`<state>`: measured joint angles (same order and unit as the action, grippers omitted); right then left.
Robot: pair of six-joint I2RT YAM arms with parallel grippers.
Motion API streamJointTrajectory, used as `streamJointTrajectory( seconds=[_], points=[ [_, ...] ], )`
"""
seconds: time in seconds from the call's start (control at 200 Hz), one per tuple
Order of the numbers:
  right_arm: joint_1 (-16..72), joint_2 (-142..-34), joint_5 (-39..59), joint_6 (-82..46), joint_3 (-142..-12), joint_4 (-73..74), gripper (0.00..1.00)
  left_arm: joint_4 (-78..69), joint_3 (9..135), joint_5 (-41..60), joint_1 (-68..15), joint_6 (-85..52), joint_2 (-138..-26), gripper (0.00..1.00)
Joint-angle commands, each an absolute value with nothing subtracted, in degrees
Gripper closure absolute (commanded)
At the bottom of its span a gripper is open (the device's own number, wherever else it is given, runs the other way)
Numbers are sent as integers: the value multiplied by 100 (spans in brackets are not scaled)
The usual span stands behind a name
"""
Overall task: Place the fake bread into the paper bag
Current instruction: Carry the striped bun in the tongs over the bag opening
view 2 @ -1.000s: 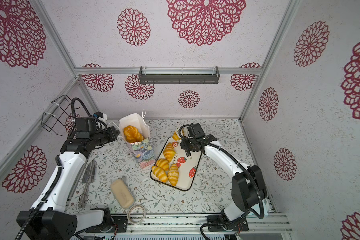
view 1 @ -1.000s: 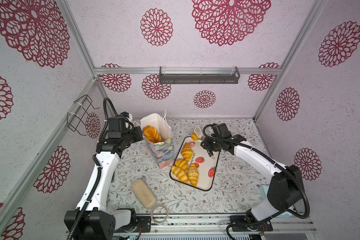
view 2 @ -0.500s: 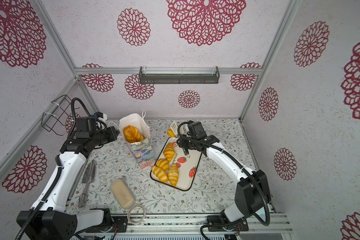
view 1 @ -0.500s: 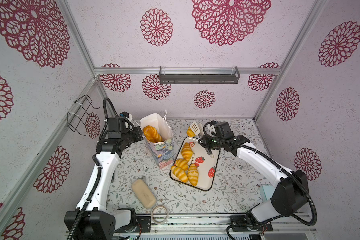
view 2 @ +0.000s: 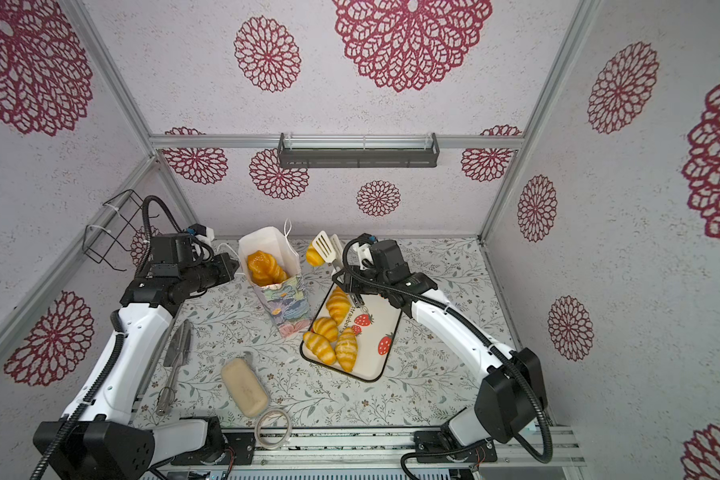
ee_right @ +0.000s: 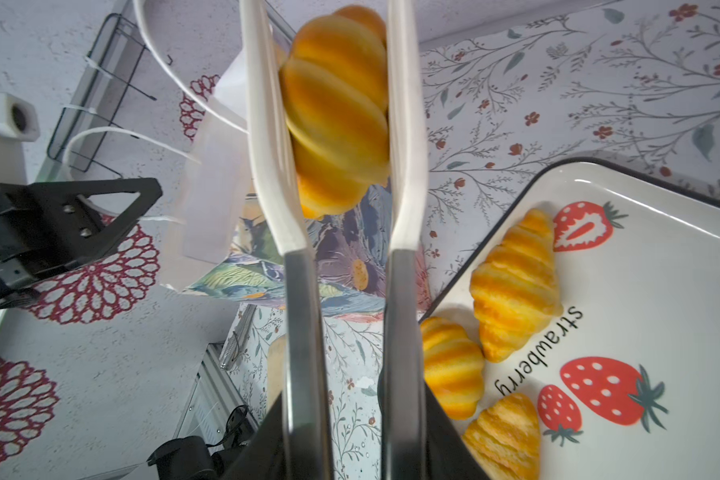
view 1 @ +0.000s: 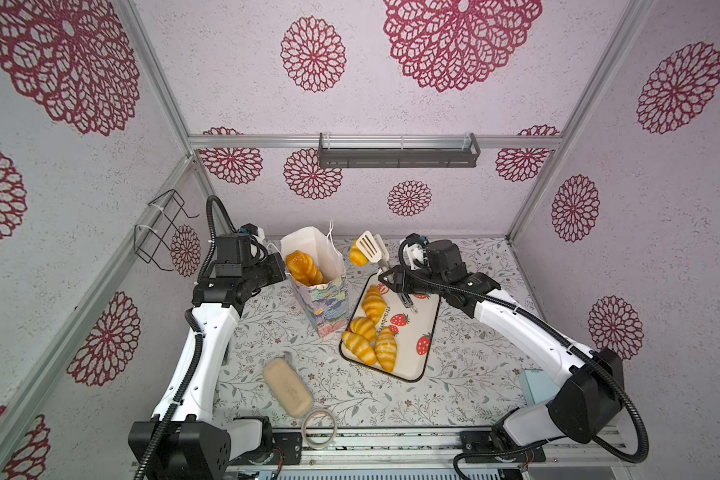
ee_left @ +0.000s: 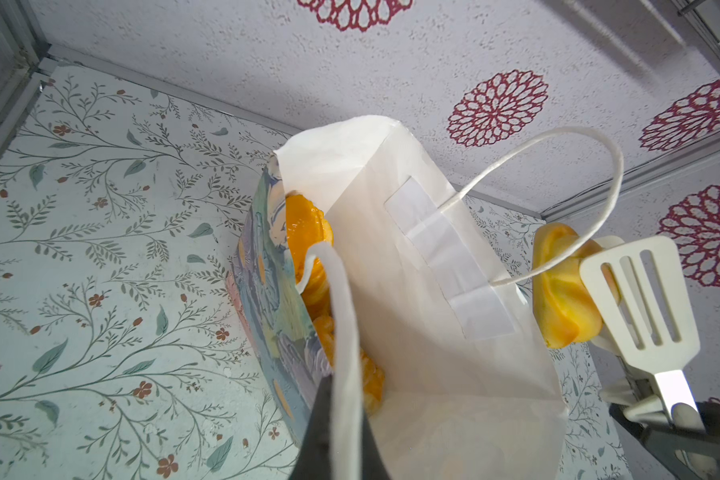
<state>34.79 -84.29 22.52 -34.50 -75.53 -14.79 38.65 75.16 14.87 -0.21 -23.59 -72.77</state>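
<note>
The paper bag (view 1: 323, 295) stands upright left of the tray, with a glossy braided loaf (view 1: 304, 268) lying inside its white mouth. My left gripper (ee_left: 344, 386) is shut on the bag's near white cord handle (ee_left: 341, 316) at the rim. My right gripper (ee_right: 352, 399) is shut on the metal handles of white slotted tongs (ee_right: 406, 124). The tongs pinch a striped golden croissant (ee_right: 337, 108), which hangs in the air just right of the bag's rim in both top views (view 1: 357, 255) (view 2: 314, 255). Several more croissants (view 1: 373, 303) lie on the strawberry tray (view 1: 427, 328).
A pale beige block (view 1: 287, 386) and a tape ring (view 1: 319, 428) lie near the front edge. Metal utensils (view 2: 175, 357) rest by the left arm. A wire basket (view 1: 163, 228) hangs on the left wall, a dark shelf (view 1: 398, 151) on the back wall.
My right gripper has carried the tongs and croissant up and to the left, from over the tray's far end to beside the bag's rim. The left arm has held still.
</note>
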Motion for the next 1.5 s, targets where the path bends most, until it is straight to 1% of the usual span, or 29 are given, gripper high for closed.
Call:
streamJointTrajectory(
  seconds=[0.0,0.385,1.091,1.376,1.496],
  points=[
    [3605,-8139,2589,-3315,-7853,-902,61,3770,7462,1546,10,-2358,-7342,100],
    [4005,-8283,2958,-3081,-8057,-737,60,3770,7462,1561,13,-2362,-7356,100],
    [4451,-8859,2989,-2756,-8517,-1105,59,3771,7462,1581,9,-2371,-7392,100],
    [4500,-9009,2842,-2685,-8621,-1347,55,3766,7462,1565,13,-2368,-7390,100],
    [4500,-9017,2804,-2654,-8637,-1395,50,3769,7465,1576,10,-2366,-7392,100]
  ],
)
